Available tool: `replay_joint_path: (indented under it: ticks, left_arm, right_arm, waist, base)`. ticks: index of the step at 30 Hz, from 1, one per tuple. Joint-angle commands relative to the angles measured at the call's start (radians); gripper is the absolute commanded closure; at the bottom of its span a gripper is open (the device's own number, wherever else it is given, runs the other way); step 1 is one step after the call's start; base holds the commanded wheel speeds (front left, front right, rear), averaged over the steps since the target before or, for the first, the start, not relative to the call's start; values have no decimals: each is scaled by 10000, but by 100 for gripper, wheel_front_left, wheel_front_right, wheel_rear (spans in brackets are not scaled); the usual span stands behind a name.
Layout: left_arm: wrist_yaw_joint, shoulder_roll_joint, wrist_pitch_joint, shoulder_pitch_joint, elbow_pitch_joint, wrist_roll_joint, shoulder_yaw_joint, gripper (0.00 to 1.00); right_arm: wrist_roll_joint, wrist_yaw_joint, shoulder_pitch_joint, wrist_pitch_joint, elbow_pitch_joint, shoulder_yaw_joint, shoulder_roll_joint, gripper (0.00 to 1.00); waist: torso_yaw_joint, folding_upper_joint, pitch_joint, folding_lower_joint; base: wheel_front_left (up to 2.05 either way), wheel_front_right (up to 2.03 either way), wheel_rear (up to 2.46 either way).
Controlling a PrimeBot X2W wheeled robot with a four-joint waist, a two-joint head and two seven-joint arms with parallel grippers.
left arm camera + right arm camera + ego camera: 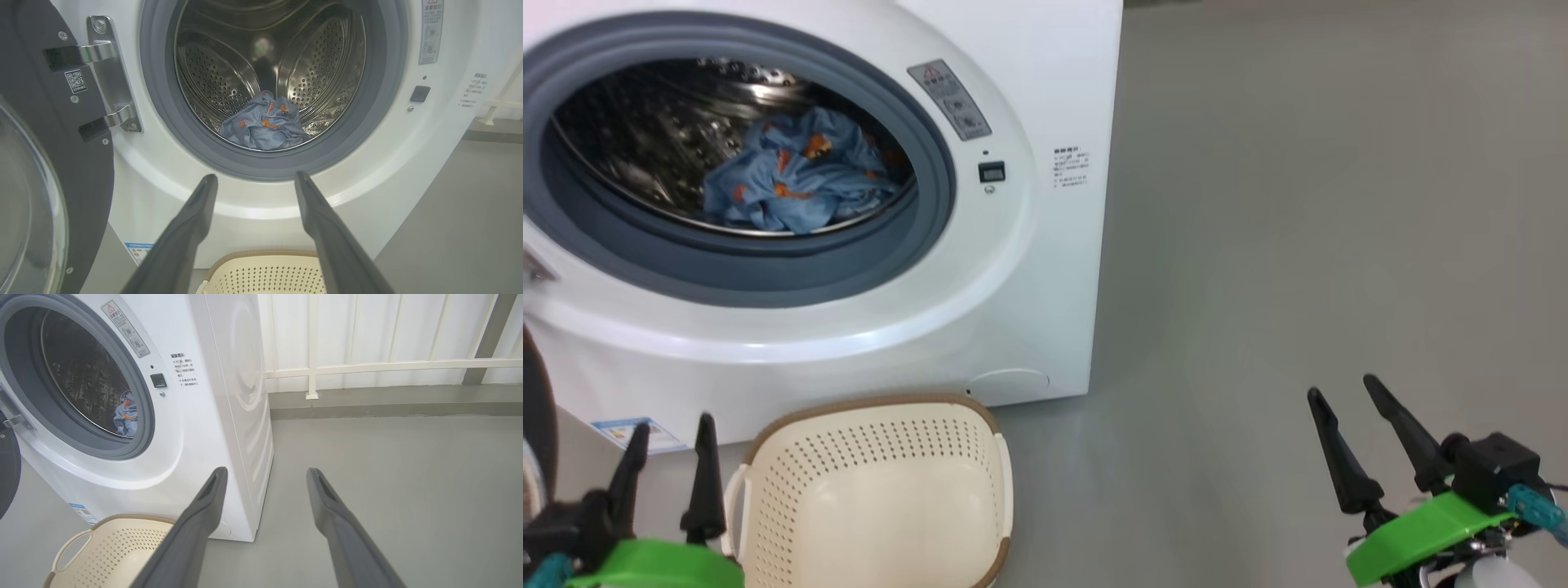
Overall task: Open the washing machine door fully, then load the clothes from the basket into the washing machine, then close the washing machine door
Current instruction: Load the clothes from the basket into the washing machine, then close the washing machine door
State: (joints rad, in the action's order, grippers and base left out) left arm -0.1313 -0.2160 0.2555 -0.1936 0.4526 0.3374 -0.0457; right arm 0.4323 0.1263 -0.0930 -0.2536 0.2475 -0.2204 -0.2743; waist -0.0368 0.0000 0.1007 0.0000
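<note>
With left end effector (672, 425) and right end effector (1343, 387) spread empty, risks clipping basket (874, 402) swinging door (24, 81) shut, or trapping clothes (792, 180).

White washer (1045, 269), grey gasket (931, 163), steel drum (327, 53). Inside drum: light blue clothes (792, 175), orange motifs. Below washer: cream basket (882, 498), brown rim, perforated sides. Black door (49, 134).

The grey floor (1298, 245) bears the washing machine (1045, 269), the basket (874, 457) just before it.
</note>
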Motion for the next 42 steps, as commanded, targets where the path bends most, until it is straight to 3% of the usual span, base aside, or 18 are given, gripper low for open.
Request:
replay_joint_path:
  ticks: [1,15,42]
  left_arm:
    - [6,-246,62,25,-341,-76,-398,0]
    - [6,-17,62,1267,-985,-129,-584,0]
    - [6,63,63,1283,-1182,-251,-777,0]
  right_arm:
    - [112,44,103,-82,-256,-109,-223,0]
    - [210,44,705,-82,-351,62,-307,0]
    - [139,44,722,-82,-460,222,-199,0]
  waist:
    - [81,0,-292,0]
    - [62,0,-774,0]
    - [-13,0,-610,0]
  base:
    - [0,0,0]
    - [0,0,0]
    - [0,0,0]
